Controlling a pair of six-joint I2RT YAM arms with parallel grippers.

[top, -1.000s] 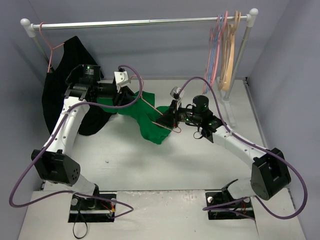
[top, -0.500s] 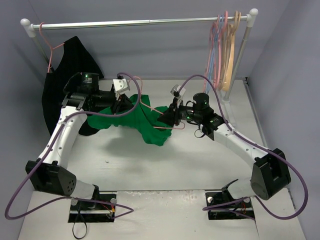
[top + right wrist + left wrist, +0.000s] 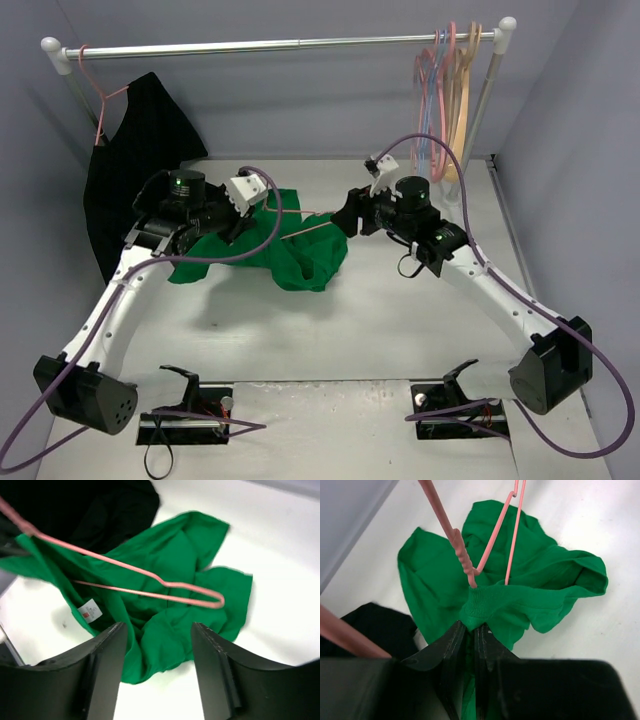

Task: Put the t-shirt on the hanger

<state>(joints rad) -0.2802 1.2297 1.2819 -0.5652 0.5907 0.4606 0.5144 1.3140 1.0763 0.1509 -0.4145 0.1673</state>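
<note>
Lab booth: grey walls [image 3: 330, 100], clothes rail [image 3: 280, 44]

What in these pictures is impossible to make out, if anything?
Left wrist view: the hanger runs off the top edge, so its full outline is unseen.
Right wrist view: the label on the t-shirt is too small and blurred to read.
Top view: the spare hangers at the right end of the rail overlap, so they cannot be counted.
Top view: the left arm covers the black garment's lower part.
</note>
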